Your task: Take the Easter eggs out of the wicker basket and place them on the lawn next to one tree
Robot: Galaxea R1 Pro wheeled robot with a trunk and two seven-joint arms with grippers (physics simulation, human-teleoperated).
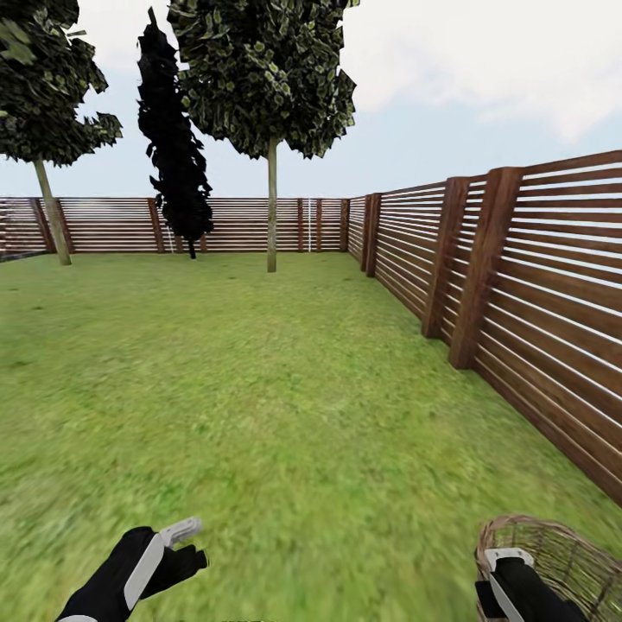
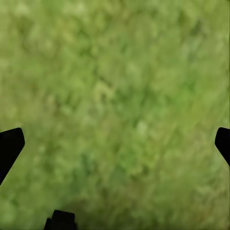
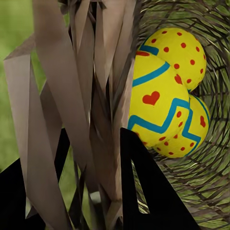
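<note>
The wicker basket [image 1: 566, 553] is held up by my right gripper at the lower right. In the right wrist view, three yellow Easter eggs lie together inside it: a red-dotted one [image 3: 181, 48], one with blue zigzags and a red heart [image 3: 153, 103], and a third [image 3: 189, 136] beneath them. My right gripper [image 1: 498, 563] [image 3: 93, 134] is at the basket's near rim, closed on it, with its dark fingers [image 3: 148, 191] astride the woven wall [image 3: 72, 86]. My left gripper [image 1: 192, 544] [image 2: 115, 143] hangs open over bare grass at the lower left.
A brown slatted fence [image 1: 518, 285] runs along the right side and across the back. A thin-trunked tree [image 1: 271, 207] stands at the back centre, a dark cypress [image 1: 177, 173] beside it, and another tree [image 1: 52, 216] at the far left. Open grass lies between.
</note>
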